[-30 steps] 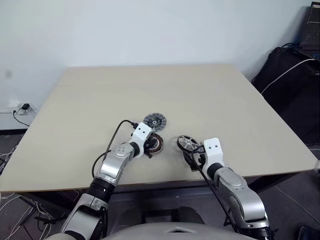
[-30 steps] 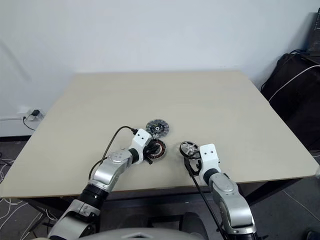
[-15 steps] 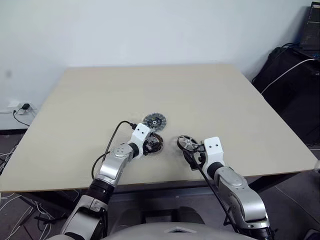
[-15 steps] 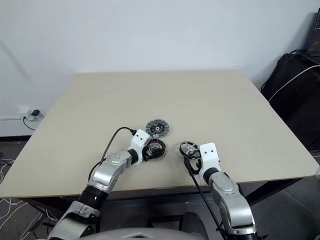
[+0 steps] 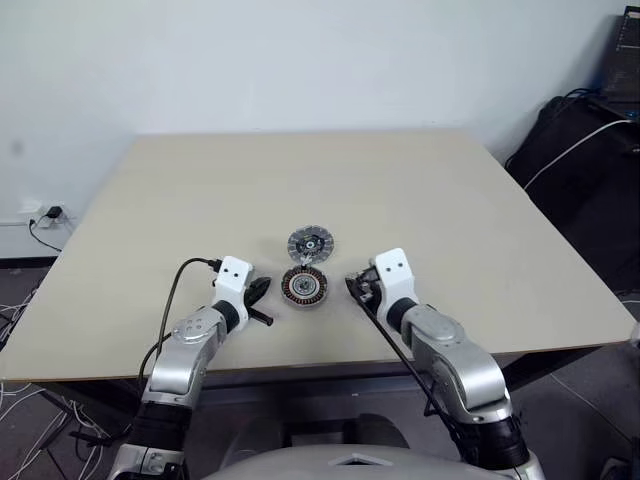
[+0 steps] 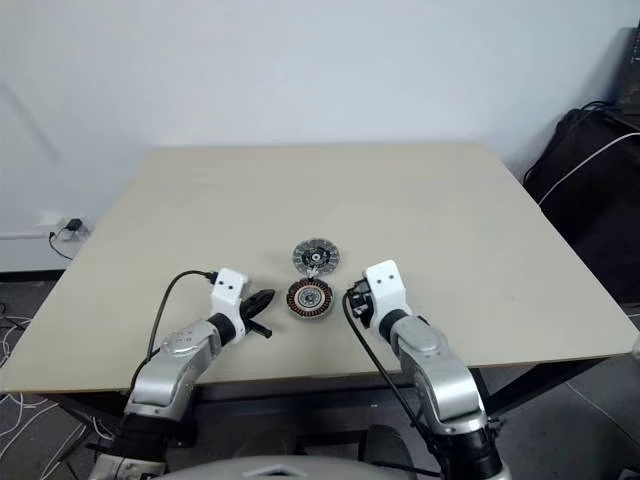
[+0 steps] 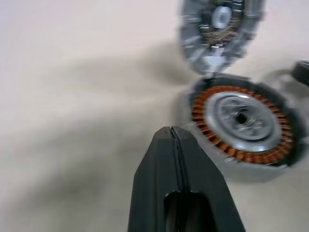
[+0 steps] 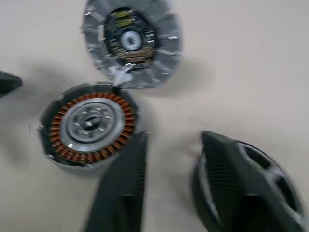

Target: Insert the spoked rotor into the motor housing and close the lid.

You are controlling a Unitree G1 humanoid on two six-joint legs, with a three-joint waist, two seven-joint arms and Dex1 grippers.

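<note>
The housing (image 5: 304,287) lies flat near the tabletop's (image 5: 180,200) front edge, copper windings up, about midway between the side edges. The lid (image 5: 309,244) lies flat just behind it; in the right wrist view their rims look to be touching or nearly so.

The left gripper (image 5: 258,303) is on the housing's left, with a strip of bare tabletop between them. Its fingers are pressed together with nothing between them, as the left wrist view shows.

The right gripper (image 8: 169,159) is on the housing's right, close by. Its jaws stand partly apart. The rotor (image 8: 248,186) lies flat on the tabletop beneath the outer finger (image 8: 227,162), its rim and spokes showing beside that finger. The jaws do not pinch it.

The back half of the tabletop and both side margins are bare. Off the right edge are dark bags (image 5: 580,160) and a white cable (image 5: 570,145). Off the left edge, a wall socket (image 5: 45,215) sits low on the wall.
</note>
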